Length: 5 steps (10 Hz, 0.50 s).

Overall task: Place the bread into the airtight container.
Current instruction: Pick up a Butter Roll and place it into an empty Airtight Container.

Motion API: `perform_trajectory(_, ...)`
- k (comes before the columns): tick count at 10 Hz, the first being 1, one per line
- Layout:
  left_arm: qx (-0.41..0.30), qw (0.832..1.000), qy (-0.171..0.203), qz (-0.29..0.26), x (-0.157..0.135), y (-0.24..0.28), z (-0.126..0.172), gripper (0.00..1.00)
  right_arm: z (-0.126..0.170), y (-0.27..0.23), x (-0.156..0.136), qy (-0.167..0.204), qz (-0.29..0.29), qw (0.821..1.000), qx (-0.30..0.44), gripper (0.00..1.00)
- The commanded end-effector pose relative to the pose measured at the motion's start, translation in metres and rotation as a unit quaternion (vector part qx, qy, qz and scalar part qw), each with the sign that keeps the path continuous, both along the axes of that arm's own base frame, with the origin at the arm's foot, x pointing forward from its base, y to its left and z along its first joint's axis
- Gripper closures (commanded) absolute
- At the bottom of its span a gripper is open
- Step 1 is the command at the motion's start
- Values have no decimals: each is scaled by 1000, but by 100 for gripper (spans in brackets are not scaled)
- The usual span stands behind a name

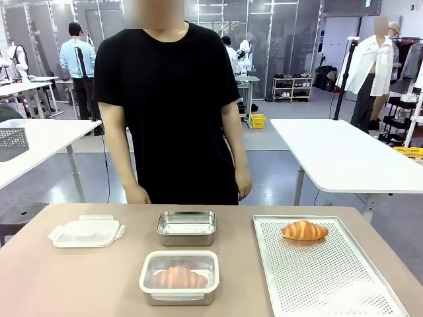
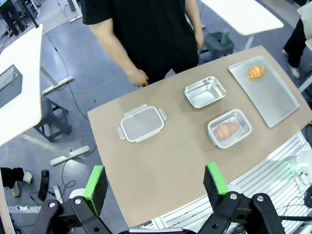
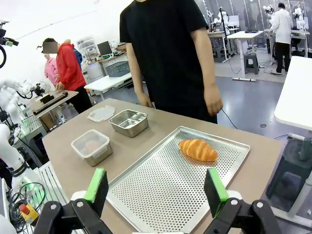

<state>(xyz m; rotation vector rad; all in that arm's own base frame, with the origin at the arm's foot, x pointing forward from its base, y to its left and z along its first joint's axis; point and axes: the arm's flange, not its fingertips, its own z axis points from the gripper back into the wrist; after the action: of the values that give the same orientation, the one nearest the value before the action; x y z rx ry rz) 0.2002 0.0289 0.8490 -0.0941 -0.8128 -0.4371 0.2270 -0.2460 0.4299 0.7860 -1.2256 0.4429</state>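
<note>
1. On the perforated tray (image 1: 317, 277), at the table's right side, the bread (image 1: 304, 230) is seen lying loose near the far edge, with its long axis running left to right across the table.
2. The right gripper (image 3: 155, 187) is held wide apart and empty above the tray's near end. The bread is placed ahead of it, slightly right of its centre line and well apart from the pads.
3. The left gripper (image 2: 155, 183) is likewise spread wide and empty, high above the table's near side, with the bread far off at the opposite corner. The right arm is judged the nearer.
4. The open steel container (image 1: 186, 238) is found left of the tray, between it and the loose lid (image 1: 86, 232). A lidded container (image 1: 179, 276), nearer the robot, is filled with another bread.
5. As the bread's length is laid roughly along the line between the fingers, a wrist turn is judged needed so that it is gripped across its width.
</note>
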Motion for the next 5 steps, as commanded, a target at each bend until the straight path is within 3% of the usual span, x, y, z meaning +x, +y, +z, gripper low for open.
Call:
perform_trajectory(1,-2,1000,0,-1,0,0,1,0,3,0,0,-7,0,1000,1,0)
perform_trajectory(5,-2,1000,0,-1,0,0,1,0,3,0,0,-7,0,1000,1,0)
